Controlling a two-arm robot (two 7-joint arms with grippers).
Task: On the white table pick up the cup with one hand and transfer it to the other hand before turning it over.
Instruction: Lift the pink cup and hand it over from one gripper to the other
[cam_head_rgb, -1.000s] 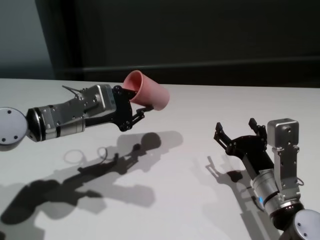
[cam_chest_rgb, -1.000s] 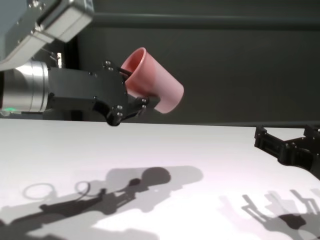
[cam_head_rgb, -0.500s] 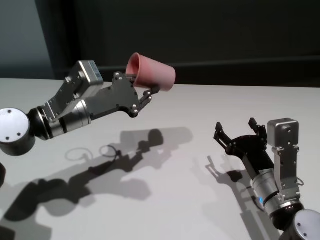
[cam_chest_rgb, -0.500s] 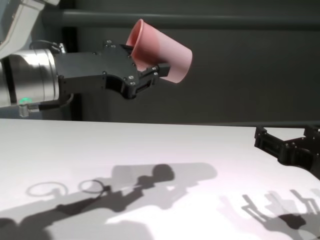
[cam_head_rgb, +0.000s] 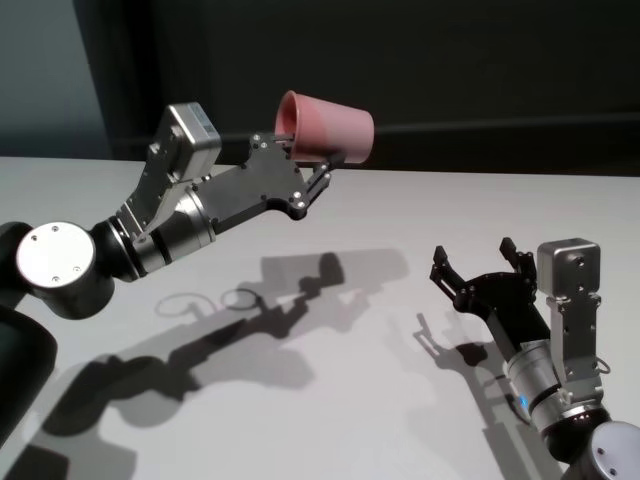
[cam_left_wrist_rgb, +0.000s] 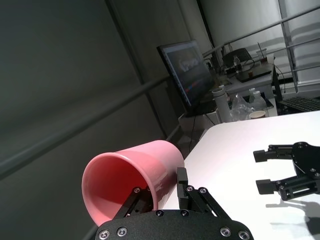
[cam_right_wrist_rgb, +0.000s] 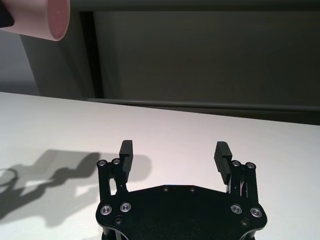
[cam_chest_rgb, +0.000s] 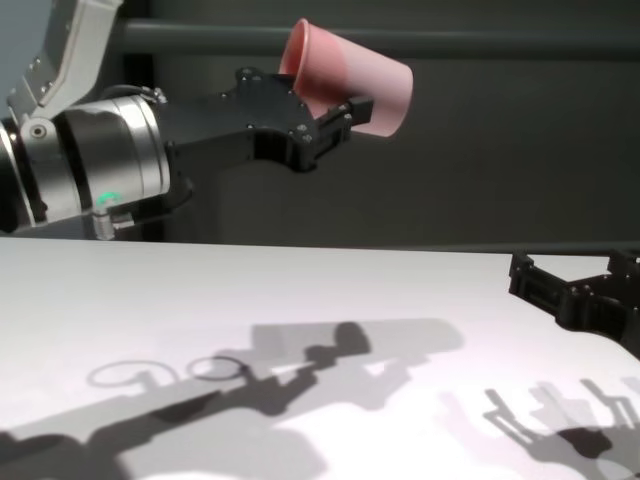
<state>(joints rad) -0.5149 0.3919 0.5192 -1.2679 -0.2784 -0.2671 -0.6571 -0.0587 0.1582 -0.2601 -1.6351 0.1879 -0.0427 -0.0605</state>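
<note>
While the left gripper (cam_head_rgb: 305, 182) pinches the cup (cam_head_rgb: 330, 127) by its rim, one of its fingers (cam_left_wrist_rgb: 141, 196) inside, handover is the step in hand: bring the closed base between the right gripper's (cam_head_rgb: 480, 270) wide-spread fingers (cam_right_wrist_rgb: 126, 150), letting go only once they close. Cup: glossy pink, tapered, lying sideways high above the table (cam_head_rgb: 400, 220), well apart from the right fingers.

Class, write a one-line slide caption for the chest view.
Left gripper holds the pink cup on its side above the white table; the open right gripper waits low.
</note>
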